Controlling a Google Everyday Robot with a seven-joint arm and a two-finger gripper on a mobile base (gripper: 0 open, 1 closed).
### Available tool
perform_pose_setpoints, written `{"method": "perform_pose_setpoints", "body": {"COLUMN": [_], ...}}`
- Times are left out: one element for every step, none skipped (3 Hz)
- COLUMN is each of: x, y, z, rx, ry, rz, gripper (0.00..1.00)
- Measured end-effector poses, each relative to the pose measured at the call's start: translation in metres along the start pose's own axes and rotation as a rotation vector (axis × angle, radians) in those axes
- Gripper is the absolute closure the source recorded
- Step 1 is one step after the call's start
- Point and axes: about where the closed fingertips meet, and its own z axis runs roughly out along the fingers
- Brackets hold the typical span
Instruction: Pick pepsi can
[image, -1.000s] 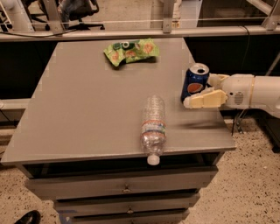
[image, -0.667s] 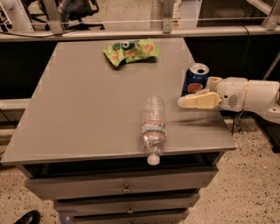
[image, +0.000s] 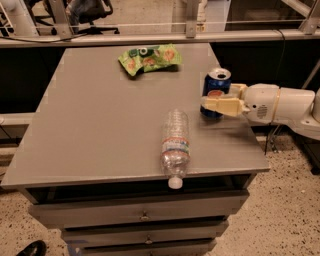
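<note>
the gripper (image: 216, 99) reaches in level from the right edge of the table (image: 95, 125), its pale fingers (image: 222, 105) spread either side of the pepsi can (image: 215, 85). one finger crosses the can's near face, low down, the other sits behind it. the can stands upright between them on the tabletop, not yet lifted. i'd say the low, sideways approach is meant to catch the can's body squarely, and the fingers are already closing. just to the hand's near left lies a clear bottle (image: 175, 145), on its side with the cap over the table's front edge. farther off, beyond the hand to the left, a green snack bag (image: 150, 59) lies flat.
</note>
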Motion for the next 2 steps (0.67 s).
{"method": "perform_pose_setpoints", "body": {"x": [-0.035,-0.087], "y": [-0.009,-0.020], "z": [0.009,0.011], "rx": [-0.005,0.006], "ry": [-0.043,-0.028], "rz": [-0.040,-0.087], "gripper": [0.85,1.00]}}
